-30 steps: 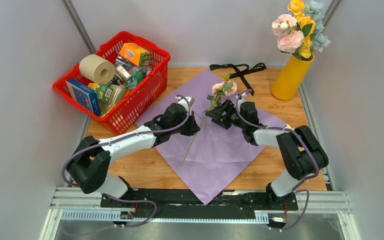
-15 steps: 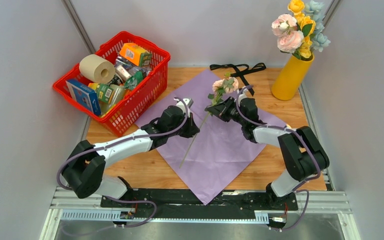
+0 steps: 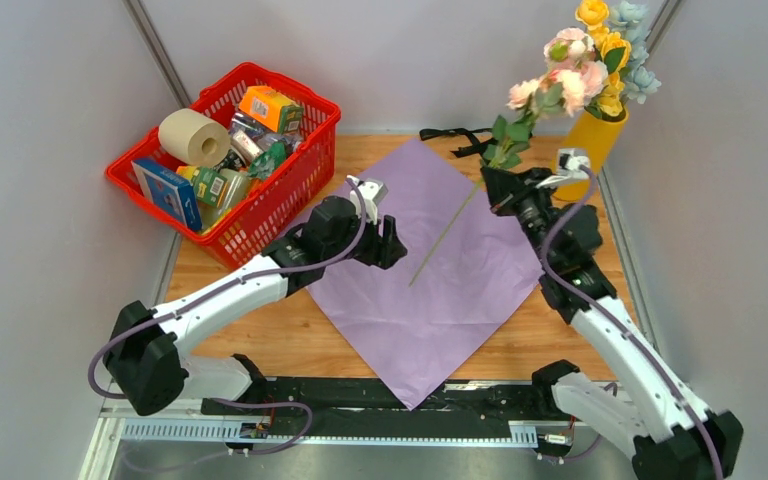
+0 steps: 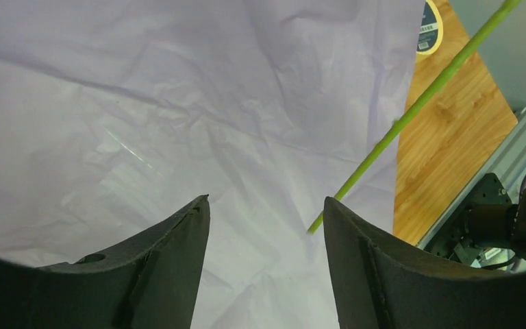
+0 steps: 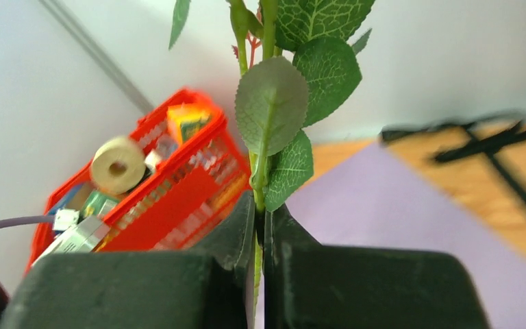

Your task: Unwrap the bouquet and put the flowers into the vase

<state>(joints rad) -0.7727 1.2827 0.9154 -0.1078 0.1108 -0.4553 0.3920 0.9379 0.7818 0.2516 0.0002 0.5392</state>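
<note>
The bouquet's lilac wrapping paper [image 3: 430, 280] lies flat and open on the table. My right gripper [image 3: 495, 188] is shut on the green stem of a pink rose [image 3: 548, 92] and holds it tilted in the air, bloom up near the vase. The stem's lower end [image 3: 430, 262] hangs over the paper. The mustard vase [image 3: 578, 152] stands at the back right with several flowers [image 3: 600, 45] in it. In the right wrist view the fingers [image 5: 260, 218] pinch the stem just below its leaves [image 5: 271, 103]. My left gripper [image 3: 394, 248] hovers open over the paper [image 4: 178, 103], the stem [image 4: 418, 106] to its right.
A red basket [image 3: 285, 190] of groceries with a beige paper roll [image 3: 193, 137] stands at the back left. The black ribbon [image 3: 457, 135] lies behind the paper. A yellow tape ring [image 4: 429, 27] lies on the wood beyond the paper's edge.
My left gripper let go of the stem and opened. My right gripper closed on the stem and carried the rose up and right toward the vase.
</note>
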